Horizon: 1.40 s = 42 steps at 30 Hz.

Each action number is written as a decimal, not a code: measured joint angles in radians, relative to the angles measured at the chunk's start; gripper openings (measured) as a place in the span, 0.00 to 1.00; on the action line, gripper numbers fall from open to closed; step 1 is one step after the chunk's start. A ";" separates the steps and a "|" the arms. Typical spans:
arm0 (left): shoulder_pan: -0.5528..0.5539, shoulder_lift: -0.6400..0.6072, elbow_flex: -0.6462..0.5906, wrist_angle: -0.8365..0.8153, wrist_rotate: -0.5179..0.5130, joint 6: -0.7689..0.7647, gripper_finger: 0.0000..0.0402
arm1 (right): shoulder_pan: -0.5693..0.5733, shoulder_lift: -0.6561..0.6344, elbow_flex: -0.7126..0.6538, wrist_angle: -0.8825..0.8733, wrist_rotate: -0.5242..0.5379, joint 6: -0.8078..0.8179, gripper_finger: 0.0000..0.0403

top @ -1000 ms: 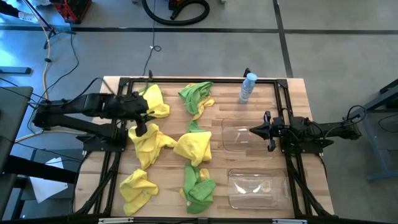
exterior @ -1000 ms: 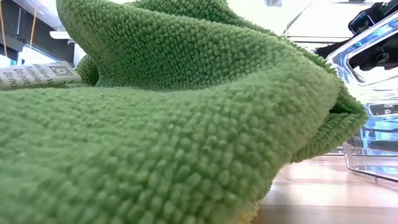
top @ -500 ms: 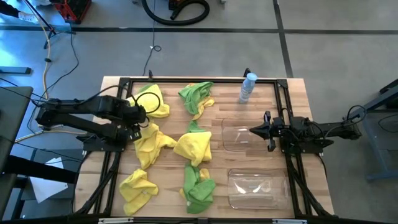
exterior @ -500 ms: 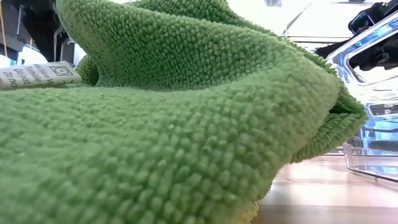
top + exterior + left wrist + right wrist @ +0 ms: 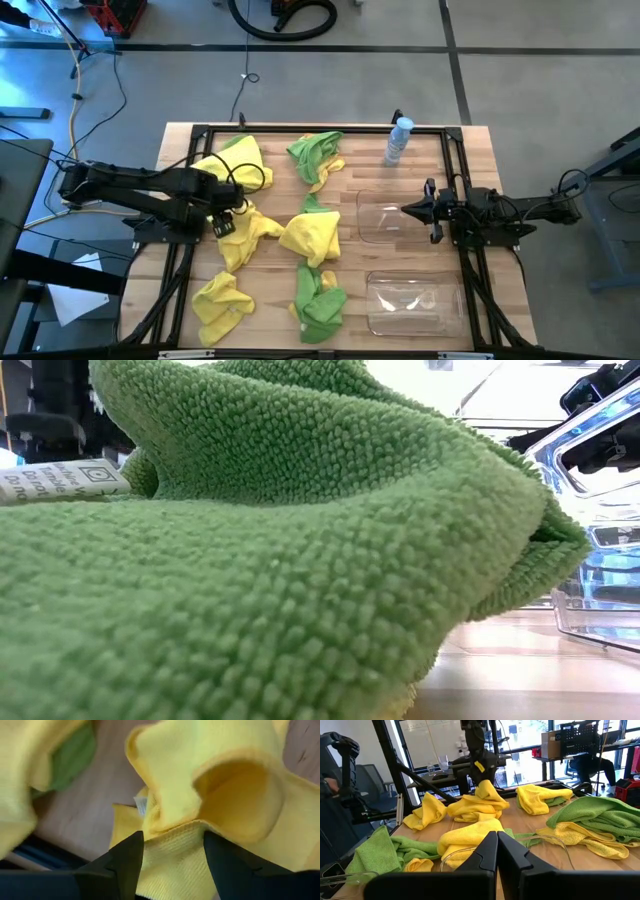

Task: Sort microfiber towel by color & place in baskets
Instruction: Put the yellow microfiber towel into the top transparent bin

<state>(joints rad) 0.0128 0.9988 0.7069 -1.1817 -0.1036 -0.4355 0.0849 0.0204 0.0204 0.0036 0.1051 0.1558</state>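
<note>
Several rumpled microfiber towels lie on the wooden table. My left gripper (image 5: pixel 222 222) is open over a yellow towel (image 5: pixel 243 232) at mid-left. In the left wrist view its fingers stand on either side of a raised fold (image 5: pixel 172 855) of that towel (image 5: pixel 220 785). Other yellow towels lie at far left (image 5: pixel 240 165), centre (image 5: pixel 312 236) and near left (image 5: pixel 222 300). Green ones lie at the far middle (image 5: pixel 316 152) and near middle (image 5: pixel 320 308); the latter fills the low view (image 5: pixel 280 560). My right gripper (image 5: pixel 405 210) is shut and hangs by the far basket (image 5: pixel 385 225). The near basket (image 5: pixel 405 303) holds no towel. My left gripper comes at the yellow towel from above with its open fingers (image 5: pixel 125 865) astride a raised fold. Whether the fingers touch the cloth I cannot tell. The towel lies on the table.
A clear bottle with a blue cap (image 5: pixel 398 140) stands at the far edge, right of the towels. A black metal frame (image 5: pixel 300 130) runs around the table top. Bare wood (image 5: pixel 350 255) lies between the towels and the baskets.
My left arm has swung from the far-left yellow towel toward the table's near edge, and its gripper now sits over the mid-left yellow towel. The towels and my right arm have kept still.
</note>
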 joint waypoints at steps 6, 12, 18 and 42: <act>0.000 0.049 -0.019 0.028 -0.010 -0.008 0.15 | 0.000 0.000 0.000 0.000 0.000 0.000 0.00; -0.001 0.054 0.042 0.021 -0.010 -0.008 0.01 | 0.000 0.000 0.000 0.000 0.000 0.000 0.00; -0.002 0.005 0.253 -0.026 -0.010 0.008 0.00 | 0.000 0.000 0.000 0.000 0.000 0.000 0.00; -0.117 0.469 1.190 0.319 -0.028 0.431 0.00 | 0.000 0.000 0.000 0.000 0.000 0.000 0.00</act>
<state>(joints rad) -0.1046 1.4681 1.8967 -0.8630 -0.1317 -0.0041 0.0849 0.0201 0.0204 0.0039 0.1050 0.1558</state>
